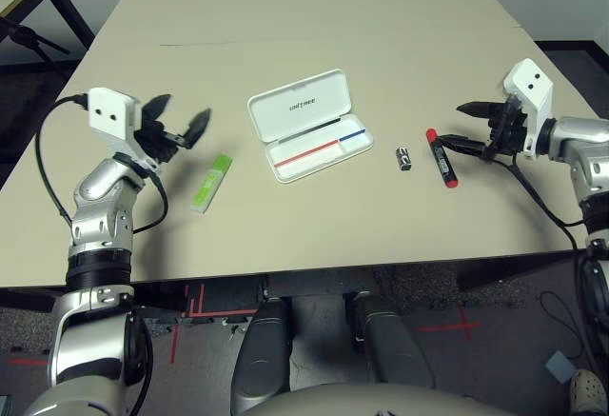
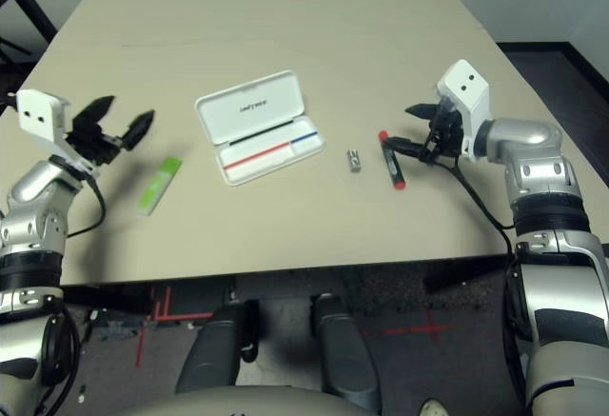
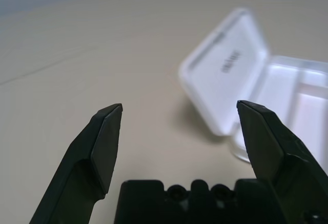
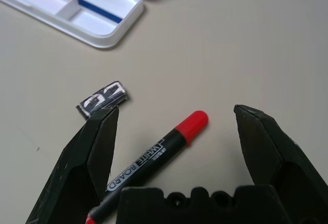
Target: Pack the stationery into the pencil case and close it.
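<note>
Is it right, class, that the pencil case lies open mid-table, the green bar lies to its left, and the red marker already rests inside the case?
Not quite. The red marker is not inside the pencil case; it lies on the table to the case's right, near the right gripper, as the left eye view shows. The case is open and the green bar lies to its left.
</note>
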`<state>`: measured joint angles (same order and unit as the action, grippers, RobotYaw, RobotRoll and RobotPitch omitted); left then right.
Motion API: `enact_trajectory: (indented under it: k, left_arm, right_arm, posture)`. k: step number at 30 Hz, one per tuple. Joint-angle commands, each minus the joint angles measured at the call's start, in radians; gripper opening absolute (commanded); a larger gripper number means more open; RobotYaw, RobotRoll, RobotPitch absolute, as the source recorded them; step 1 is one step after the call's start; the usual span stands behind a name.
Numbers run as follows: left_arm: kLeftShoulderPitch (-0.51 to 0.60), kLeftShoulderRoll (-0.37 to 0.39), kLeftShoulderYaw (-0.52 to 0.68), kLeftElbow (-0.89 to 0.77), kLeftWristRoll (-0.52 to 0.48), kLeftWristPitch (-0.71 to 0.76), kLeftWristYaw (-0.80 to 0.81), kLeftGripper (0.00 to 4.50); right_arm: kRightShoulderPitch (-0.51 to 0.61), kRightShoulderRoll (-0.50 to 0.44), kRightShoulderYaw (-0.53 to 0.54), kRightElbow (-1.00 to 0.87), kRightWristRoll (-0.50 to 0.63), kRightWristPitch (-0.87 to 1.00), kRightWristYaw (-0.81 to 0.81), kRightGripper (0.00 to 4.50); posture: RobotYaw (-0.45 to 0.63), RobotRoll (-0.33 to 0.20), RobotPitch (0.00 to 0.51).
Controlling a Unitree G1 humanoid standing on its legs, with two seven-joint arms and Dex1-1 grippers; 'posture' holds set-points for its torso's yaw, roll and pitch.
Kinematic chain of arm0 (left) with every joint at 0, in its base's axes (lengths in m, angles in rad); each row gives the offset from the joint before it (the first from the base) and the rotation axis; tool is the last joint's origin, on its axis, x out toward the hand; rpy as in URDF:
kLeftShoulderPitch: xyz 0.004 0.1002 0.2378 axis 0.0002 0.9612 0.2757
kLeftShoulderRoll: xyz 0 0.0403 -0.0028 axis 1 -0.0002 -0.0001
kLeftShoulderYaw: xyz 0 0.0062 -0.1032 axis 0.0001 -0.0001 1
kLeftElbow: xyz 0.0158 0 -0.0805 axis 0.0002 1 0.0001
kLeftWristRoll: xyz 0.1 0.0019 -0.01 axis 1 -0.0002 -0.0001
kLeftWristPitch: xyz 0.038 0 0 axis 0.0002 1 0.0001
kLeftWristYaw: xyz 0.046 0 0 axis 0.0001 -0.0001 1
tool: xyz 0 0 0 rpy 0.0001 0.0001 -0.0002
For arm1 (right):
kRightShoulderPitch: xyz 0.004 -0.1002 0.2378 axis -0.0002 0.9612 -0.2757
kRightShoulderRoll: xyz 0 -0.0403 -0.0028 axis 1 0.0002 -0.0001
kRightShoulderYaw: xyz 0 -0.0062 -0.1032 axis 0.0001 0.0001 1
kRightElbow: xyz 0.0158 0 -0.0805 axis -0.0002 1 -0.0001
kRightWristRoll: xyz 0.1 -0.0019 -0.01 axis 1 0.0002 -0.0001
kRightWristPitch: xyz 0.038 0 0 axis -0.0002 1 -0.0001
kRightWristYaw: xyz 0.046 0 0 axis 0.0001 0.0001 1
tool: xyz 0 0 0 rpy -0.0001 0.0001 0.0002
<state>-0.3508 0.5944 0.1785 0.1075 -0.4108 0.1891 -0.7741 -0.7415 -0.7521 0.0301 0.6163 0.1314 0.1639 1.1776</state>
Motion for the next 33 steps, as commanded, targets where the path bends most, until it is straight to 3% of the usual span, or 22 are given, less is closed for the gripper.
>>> enact_trajectory:
  k: [1,6,12,33]
  left_arm:
    - [0.04,0.04,-0.066,-0.161,-0.034,0.131,-0.059,4.49]
    - [0.037,0.105,-0.2,-0.312,0.001,0.266,-0.12,4.49]
    - [-0.02,0.177,-0.379,-0.354,0.114,0.364,-0.157,4.49]
    - [-0.212,0.092,-0.541,-0.168,0.273,0.416,-0.201,4.49]
  right_arm:
    - [0.009,-0.013,0.028,-0.036,-0.014,0.034,0.036,4.5]
    - [0.0,-0.006,0.05,-0.034,-0.031,0.038,0.043,4.5]
    - [0.008,-0.005,0.059,-0.046,-0.042,0.04,0.047,4.5]
    - [0.083,-0.009,0.044,-0.146,-0.034,0.089,0.033,4.5]
  posture:
    - [0.04,0.0,0.17]
    - [0.05,0.0,0.171]
    - [0.04,0.0,0.177]
    - [0.0,0.0,0.199]
